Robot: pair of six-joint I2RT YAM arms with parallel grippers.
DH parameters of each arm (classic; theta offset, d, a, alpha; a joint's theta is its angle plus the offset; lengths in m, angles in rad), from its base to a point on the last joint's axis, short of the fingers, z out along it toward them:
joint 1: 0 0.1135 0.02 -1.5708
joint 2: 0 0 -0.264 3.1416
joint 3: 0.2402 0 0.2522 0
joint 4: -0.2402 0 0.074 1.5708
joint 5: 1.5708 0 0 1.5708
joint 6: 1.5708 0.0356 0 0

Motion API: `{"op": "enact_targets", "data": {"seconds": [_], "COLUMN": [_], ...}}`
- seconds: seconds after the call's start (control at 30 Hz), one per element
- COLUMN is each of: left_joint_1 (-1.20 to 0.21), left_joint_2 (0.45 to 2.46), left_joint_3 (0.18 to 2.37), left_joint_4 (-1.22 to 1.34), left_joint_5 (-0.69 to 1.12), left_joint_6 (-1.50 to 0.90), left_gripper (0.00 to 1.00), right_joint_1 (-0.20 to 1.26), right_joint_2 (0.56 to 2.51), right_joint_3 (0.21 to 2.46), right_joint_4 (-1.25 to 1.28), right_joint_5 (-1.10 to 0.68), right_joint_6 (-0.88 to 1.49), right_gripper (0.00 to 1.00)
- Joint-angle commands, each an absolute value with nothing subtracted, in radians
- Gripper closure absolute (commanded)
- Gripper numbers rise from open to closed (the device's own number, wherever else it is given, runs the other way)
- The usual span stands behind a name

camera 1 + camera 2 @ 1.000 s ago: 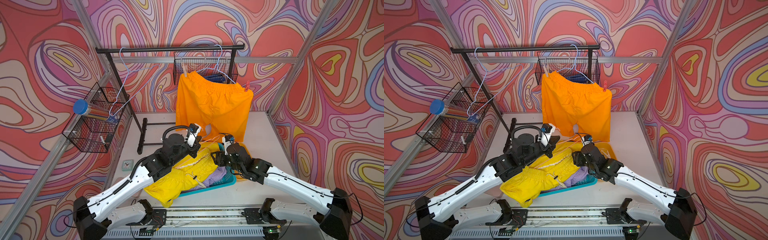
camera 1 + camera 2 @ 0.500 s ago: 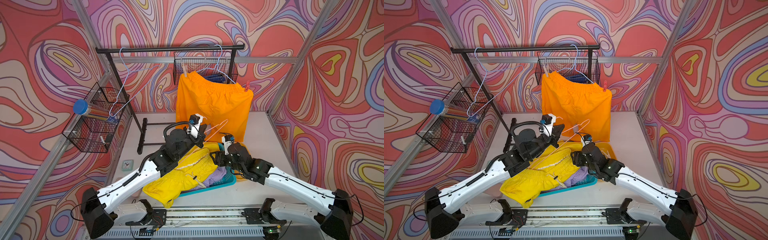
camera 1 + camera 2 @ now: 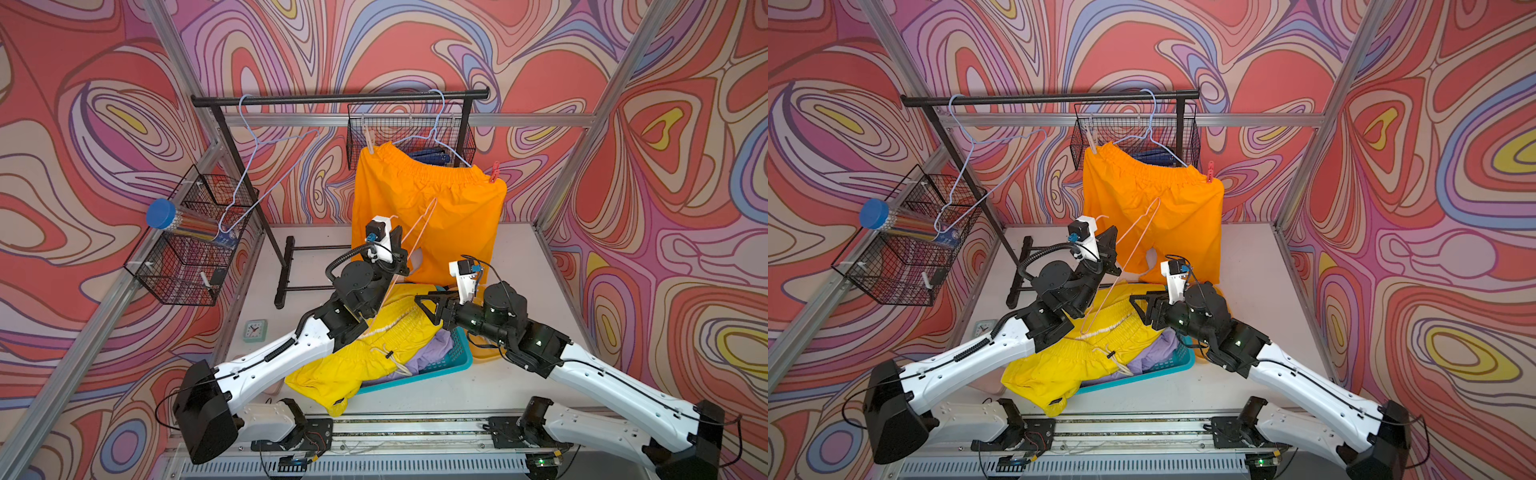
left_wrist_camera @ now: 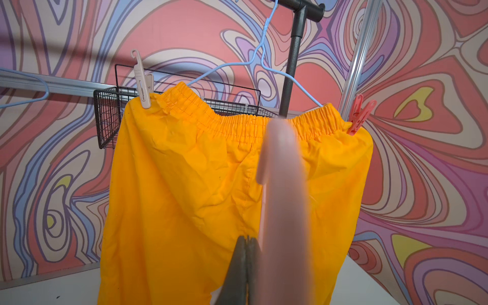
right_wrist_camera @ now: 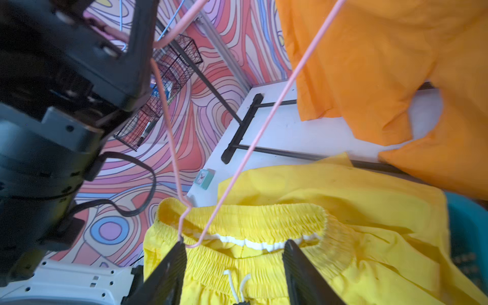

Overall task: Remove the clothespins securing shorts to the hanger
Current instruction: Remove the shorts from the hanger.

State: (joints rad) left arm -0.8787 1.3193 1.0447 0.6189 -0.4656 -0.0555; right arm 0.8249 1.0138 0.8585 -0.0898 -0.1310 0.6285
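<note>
Orange shorts (image 3: 428, 212) hang from a blue hanger (image 3: 436, 124) on the black rail. A beige clothespin (image 4: 141, 81) clips one waist corner and a red clothespin (image 4: 359, 116) the other. My left gripper (image 3: 399, 257) is shut on a bare pink wire hanger (image 3: 417, 237) in front of the orange shorts. The pink hanger's low corner (image 5: 190, 237) hangs free above the waist of the yellow shorts (image 3: 374, 345). These lie over lilac shorts (image 3: 432, 353) in a teal basket (image 3: 463, 357). My right gripper (image 5: 235, 264) is open just above that waistband.
An empty blue hanger (image 3: 266, 166) hangs at the rail's left end. A wire basket (image 3: 191, 257) with a blue-capped tube (image 3: 161, 212) is fixed to the left wall, and another wire basket (image 3: 411, 133) hangs behind the orange shorts. A small clock (image 3: 254, 330) and the rack's foot (image 3: 284, 270) sit on the table.
My left arm has risen and moved back towards the orange shorts, lifting the pink hanger out of the yellow shorts. The right gripper has stayed over the basket.
</note>
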Motion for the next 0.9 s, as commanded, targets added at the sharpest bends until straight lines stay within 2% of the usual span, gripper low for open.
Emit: {"op": "enact_targets", "data": {"seconds": [0.0, 0.27, 0.53, 0.87], "left_joint_1": [-0.936, -1.003, -1.005, -1.005], "left_joint_2": [1.368, 1.474, 1.465, 1.447], "left_joint_3": [1.072, 1.133, 1.149, 1.143], "left_joint_4": [0.854, 1.089, 1.116, 1.122], "left_joint_5": [-0.649, -0.796, -0.836, -0.863], "left_joint_6": [0.038, 0.190, 0.215, 0.200], "left_gripper": [1.00, 1.00, 1.00, 1.00], "right_joint_1": [0.823, 0.825, 0.825, 0.880], "right_joint_2": [1.055, 1.092, 1.065, 1.140], "right_joint_3": [0.850, 0.836, 0.776, 0.761], "right_joint_4": [0.023, 0.065, 0.072, 0.157], "right_joint_5": [-0.268, -0.316, -0.305, -0.319], "right_joint_6": [0.666, 0.699, 0.717, 0.762], "right_gripper": [0.41, 0.43, 0.45, 0.48]}}
